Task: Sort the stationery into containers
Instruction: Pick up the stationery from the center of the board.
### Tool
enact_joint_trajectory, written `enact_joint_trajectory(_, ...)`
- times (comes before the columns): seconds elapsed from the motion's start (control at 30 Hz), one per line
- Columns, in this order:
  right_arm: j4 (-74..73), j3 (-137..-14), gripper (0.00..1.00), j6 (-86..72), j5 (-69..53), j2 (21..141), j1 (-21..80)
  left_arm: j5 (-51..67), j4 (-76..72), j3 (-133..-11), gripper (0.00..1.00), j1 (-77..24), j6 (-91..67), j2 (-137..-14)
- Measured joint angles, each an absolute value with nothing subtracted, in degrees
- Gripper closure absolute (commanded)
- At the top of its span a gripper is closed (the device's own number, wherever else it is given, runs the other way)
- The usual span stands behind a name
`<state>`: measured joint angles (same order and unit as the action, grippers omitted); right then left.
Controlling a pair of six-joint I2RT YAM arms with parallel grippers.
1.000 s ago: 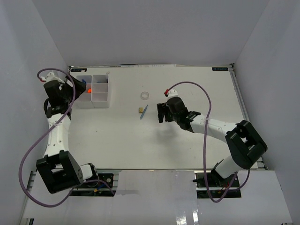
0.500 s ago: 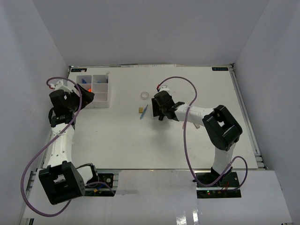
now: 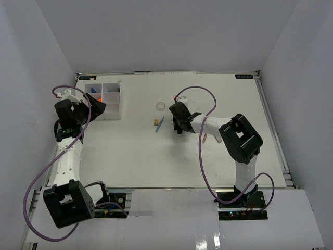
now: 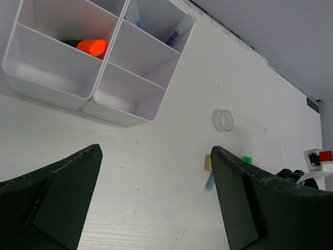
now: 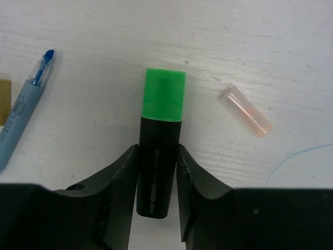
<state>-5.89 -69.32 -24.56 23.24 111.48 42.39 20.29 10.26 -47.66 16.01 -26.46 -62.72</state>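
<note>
Centrally, right gripper [image 5: 156,156] closed against the barrel of the green-capped highlighter [image 5: 163,101], which lies on the worktop [image 5: 104,31] mid-width, blue pen [image 5: 23,112] beside it; left gripper [image 4: 156,151] spread wide, empty, near the organiser tray [image 4: 86,100], far-left corner.

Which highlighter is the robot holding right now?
The green-capped black highlighter, clamped in the right gripper; the orange-capped highlighter lies in the white plastic compartment tray.

A green-capped black highlighter [image 5: 160,136], pale blue pen [image 5: 21,114], orange-capped highlighter [image 4: 91,47].
</note>
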Motion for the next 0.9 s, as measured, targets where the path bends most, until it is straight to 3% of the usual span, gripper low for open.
enact_joint_trajectory(0.1,-5.6,-69.3,0.78,-24.7,23.0,111.5,42.5,21.2,10.2,-47.7,0.04,16.0,-26.6,-62.7)
enact_joint_trajectory(0.27,-1.9,-66.2,0.81,-22.4,21.9,109.7,43.2,22.7,10.1,-47.7,0.04,13.5,-27.0,-62.7)
enact_joint_trajectory(0.53,12.0,-50.9,0.82,-9.6,12.3,92.1,49.1,30.6,12.0,-50.5,0.03,3.6,-30.1,-62.7)
enact_joint_trajectory(0.9,28.8,-44.4,0.81,0.9,-4.3,77.4,51.5,31.9,12.9,-53.7,0.06,-15.7,-35.9,-63.7)
